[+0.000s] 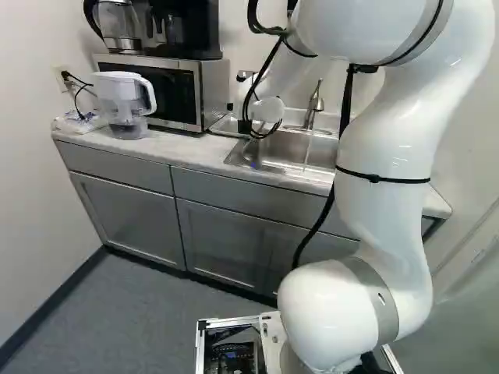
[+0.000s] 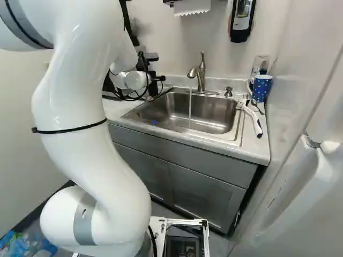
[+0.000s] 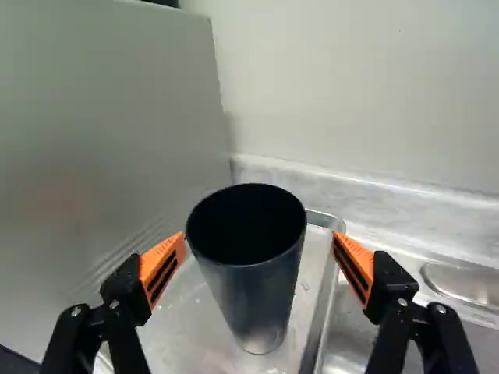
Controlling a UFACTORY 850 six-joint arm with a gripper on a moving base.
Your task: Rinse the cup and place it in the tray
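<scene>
The black gripper [image 1: 245,125] is open, its orange pads [image 3: 162,269] spread to either side of the tall, dark cylindrical cup [image 3: 261,300] without gripping it. The cup stands upright, mouth up, in the shiny grey rectangular tray [image 3: 187,331] — between the silver-and-black microwave [image 1: 197,93] and the stainless-steel sink [image 2: 214,115]. Water [image 2: 190,107] runs from the curved metal faucet [image 2: 201,77] into the sink — a white-dotted blue mug [image 2: 261,88] stands near its far corner.

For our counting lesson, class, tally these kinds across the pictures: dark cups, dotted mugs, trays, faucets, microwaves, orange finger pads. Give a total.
Dark cups: 1
Dotted mugs: 1
Trays: 1
Faucets: 1
Microwaves: 1
Orange finger pads: 2
Total: 7
</scene>
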